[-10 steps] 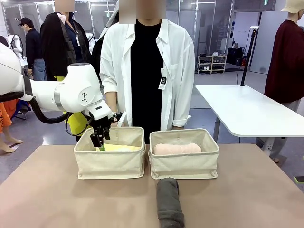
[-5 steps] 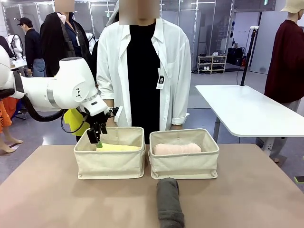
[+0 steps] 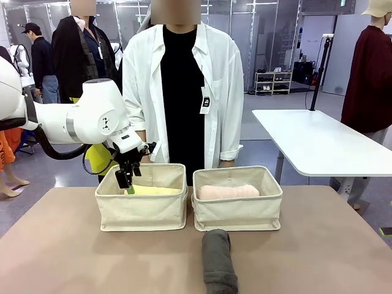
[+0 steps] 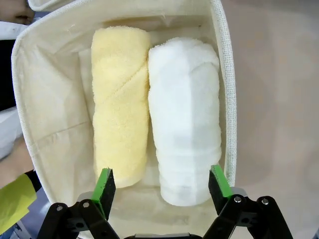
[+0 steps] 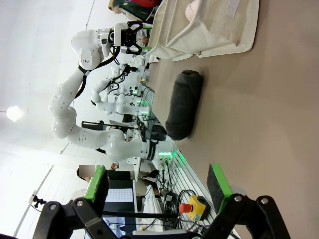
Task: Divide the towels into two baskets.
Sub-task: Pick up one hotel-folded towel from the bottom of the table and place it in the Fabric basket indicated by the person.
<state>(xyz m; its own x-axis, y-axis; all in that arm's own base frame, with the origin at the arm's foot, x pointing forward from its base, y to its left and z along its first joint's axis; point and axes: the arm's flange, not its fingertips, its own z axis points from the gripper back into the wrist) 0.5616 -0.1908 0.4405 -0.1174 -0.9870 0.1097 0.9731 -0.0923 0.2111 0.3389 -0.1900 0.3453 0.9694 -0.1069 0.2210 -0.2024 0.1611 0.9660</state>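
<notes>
- Down the left gripper: jaws wide apart, nothing between them, poised just above one end of the left basket.
- Inside that basket, side by side and touching: yellow towel and white towel, both lying flat along the bottom.
- From the front: same gripper over the basket's left part, tips about level with the rim, with the person standing right behind both baskets.
- In the right basket: pink towel, alone.
- On the table, in front of the right basket and apart from it: grey towel, lying end-on to the robot.
- Right gripper: jaws wide apart and empty, facing across the table, well apart from the grey towel.
- Looks like the end of a drop-off into the left basket, with one towel left for a two-and-two split.
- Next, probably: a reach down to the grey towel, jaws spanning its thickness near the middle (a soft roll, likely to sag or unroll if pinched at one end).
- Then a lift high enough to clear the right basket's near wall, and a release beside the pink towel.
- Seems better suited to the right arm: same side of the table, no crossing over.
</notes>
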